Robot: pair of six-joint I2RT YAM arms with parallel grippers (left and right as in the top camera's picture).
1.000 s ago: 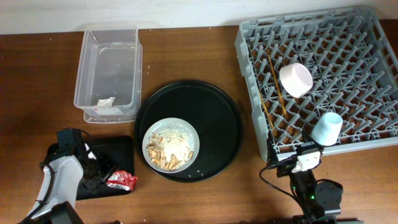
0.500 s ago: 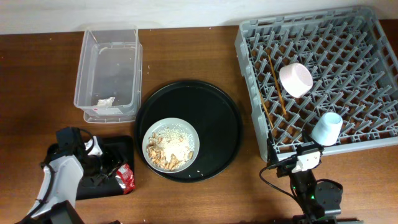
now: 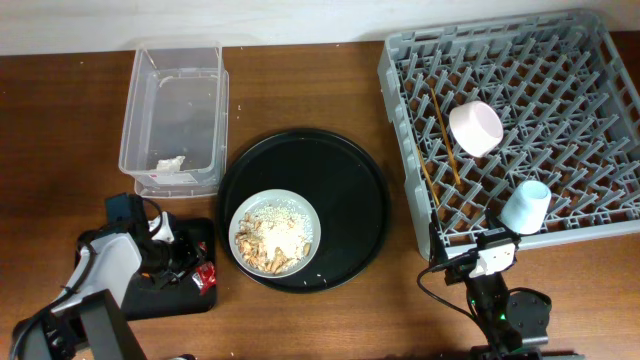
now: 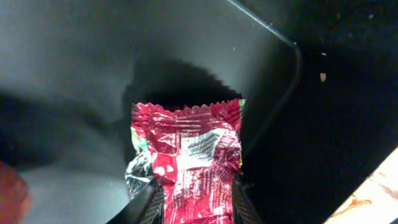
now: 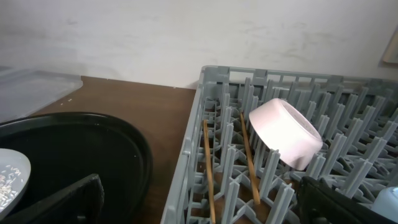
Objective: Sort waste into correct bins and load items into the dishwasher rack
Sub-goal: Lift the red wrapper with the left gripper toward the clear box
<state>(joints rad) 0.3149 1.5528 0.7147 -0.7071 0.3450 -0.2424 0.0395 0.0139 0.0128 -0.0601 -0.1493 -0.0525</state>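
Note:
My left gripper point(image 3: 188, 266) point(image 4: 193, 200) is shut on the red shiny snack wrapper point(image 3: 205, 277) point(image 4: 186, 155) over the shallow black tray point(image 3: 170, 296) point(image 4: 74, 56), near its right edge. A crumpled white tissue point(image 3: 170, 163) lies in the clear tub point(image 3: 175, 60). The pale grey plate point(image 3: 304, 215) with beige food scraps point(image 3: 272, 240) sits on the round black tray. In the grey rack point(image 3: 580, 60) point(image 5: 214, 78) are the white-pink bowl point(image 3: 475, 128) point(image 5: 283, 132), the light-blue cup point(image 3: 525, 205) and the chopsticks point(image 3: 440, 135) point(image 5: 208, 168). My right gripper point(image 3: 478, 258) point(image 5: 205, 208) is open and empty at the rack's front left corner. No carrot shows clearly.
The large round black tray point(image 3: 350, 180) point(image 5: 93, 143) lies between the bins and the rack. Bare wooden table point(image 3: 60, 120) surrounds the tub. A reddish blob point(image 4: 9, 196) sits at the left wrist view's lower left edge; I cannot tell what it is.
The wrapper lay flat on the black tray's right part. My left gripper closed on it, tipped it up and shifted a little right. The right arm has not moved.

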